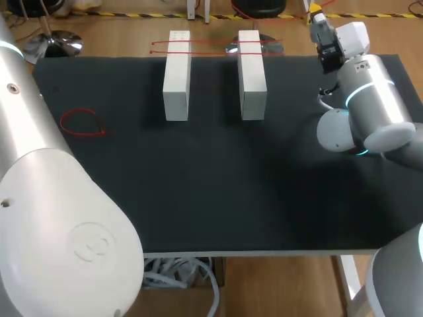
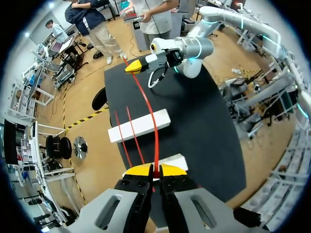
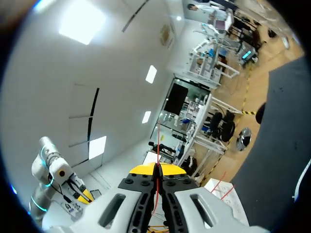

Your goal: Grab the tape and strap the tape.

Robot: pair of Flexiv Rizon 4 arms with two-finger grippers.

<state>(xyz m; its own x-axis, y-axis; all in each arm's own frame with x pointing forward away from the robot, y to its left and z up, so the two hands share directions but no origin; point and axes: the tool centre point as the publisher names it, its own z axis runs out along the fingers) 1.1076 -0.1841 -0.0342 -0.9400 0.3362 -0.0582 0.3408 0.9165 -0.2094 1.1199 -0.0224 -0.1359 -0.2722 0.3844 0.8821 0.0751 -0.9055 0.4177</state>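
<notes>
Tape lies nearest as a loose red loop [image 1: 82, 123] on the left of the table [image 1: 218, 191]. Farther back stand 2 white blocks [image 1: 177, 76], side by side, with 2 red strands [image 1: 211, 45] across their far ends. The left wrist view shows a 3rd strand of tape [image 2: 150, 114] stretched in the air over the blocks. The left end effector [image 2: 155, 171] is pinched tight on its left end, and the right end effector [image 3: 156, 171], at the far right, is pinched tight on the opposite end. I judge the strapping under way. To strap this strand well, hold it firmly and bring both ends together, so one threads through the other and closes a loop like the one on the left.
</notes>
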